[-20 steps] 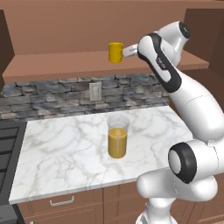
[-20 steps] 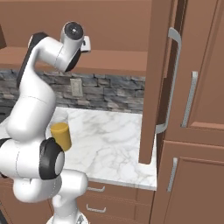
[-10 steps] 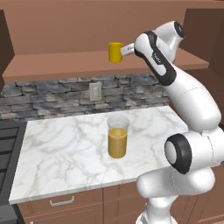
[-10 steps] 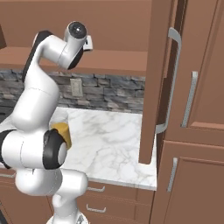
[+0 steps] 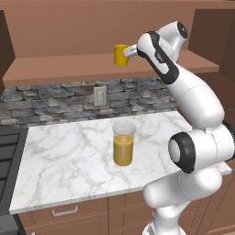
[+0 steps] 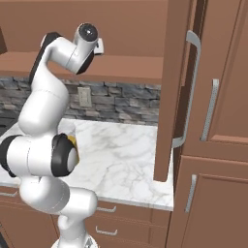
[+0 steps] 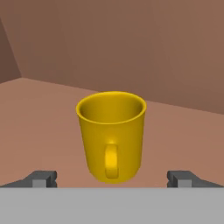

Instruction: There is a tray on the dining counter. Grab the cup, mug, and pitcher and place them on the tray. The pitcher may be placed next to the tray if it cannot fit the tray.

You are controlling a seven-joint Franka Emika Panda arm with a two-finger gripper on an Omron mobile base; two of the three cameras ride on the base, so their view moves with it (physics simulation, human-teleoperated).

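Observation:
A plain yellow mug (image 5: 120,55) stands upright on the brown wooden shelf (image 5: 59,66) above the counter. In the hand view the mug (image 7: 112,135) is close ahead, its handle facing the camera. My gripper (image 5: 130,51) is level with the mug just to its right, open, and its fingertips (image 7: 43,177) stand wide to either side of the mug's base without touching it. The pitcher (image 5: 123,144), clear glass with orange juice, stands on the marble kitchen counter (image 5: 69,160) below. The tray, the cup and the dining counter are out of view.
A stone backsplash with a wall outlet (image 5: 99,95) runs behind the counter. A dark stove (image 5: 7,151) borders the counter's left end. An open cabinet door (image 6: 169,97) juts out at the right, beside tall cabinets with metal handles.
The hand has crept left along the shelf, closer to the mug. The jaws stayed wide open. Mug and pitcher have not moved.

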